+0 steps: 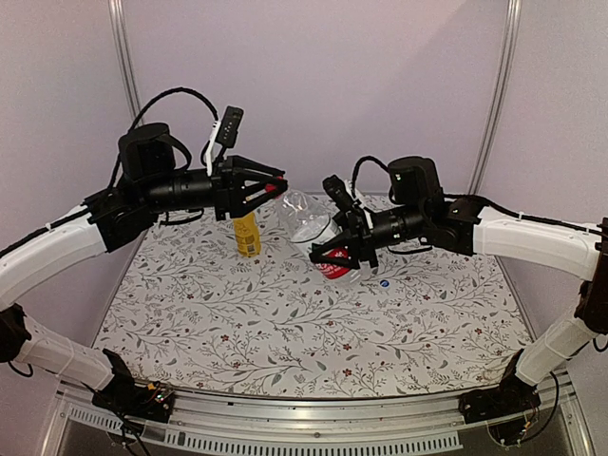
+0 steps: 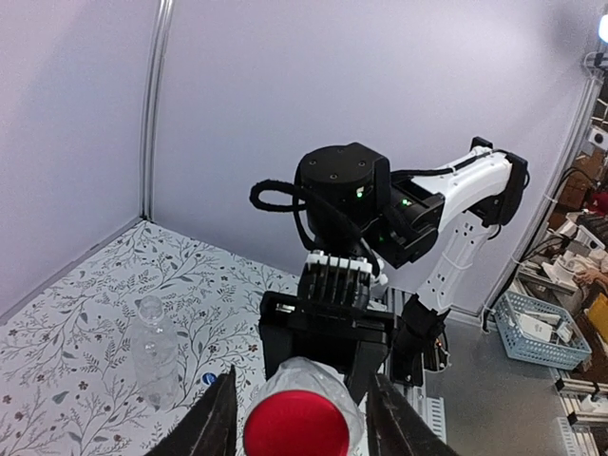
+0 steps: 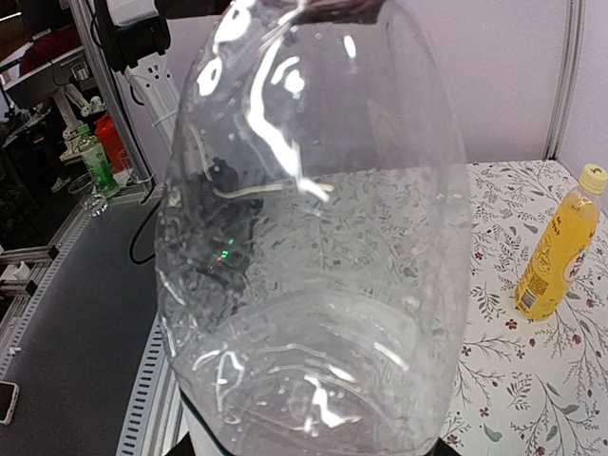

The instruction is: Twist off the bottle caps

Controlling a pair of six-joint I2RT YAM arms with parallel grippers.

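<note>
In the middle of the top view, the right hand (image 1: 332, 256) is pinching the bottle (image 1: 306, 220) and holding it up over the counter (image 1: 285, 332). The left hand (image 1: 278, 187) is sitting with a finger on each side of the red cap (image 2: 296, 425), but I cannot tell if it is squeezing. The bottle is looking light and squishy, so grabbing the hard cap's rim is seeming best.

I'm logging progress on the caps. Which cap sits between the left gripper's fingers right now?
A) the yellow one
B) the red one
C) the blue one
B: the left wrist view shows the red cap between the fingers of the left gripper, on the clear bottle that the right gripper holds. The yellow cap is on the yellow bottle, and the blue cap lies on the table.
</note>
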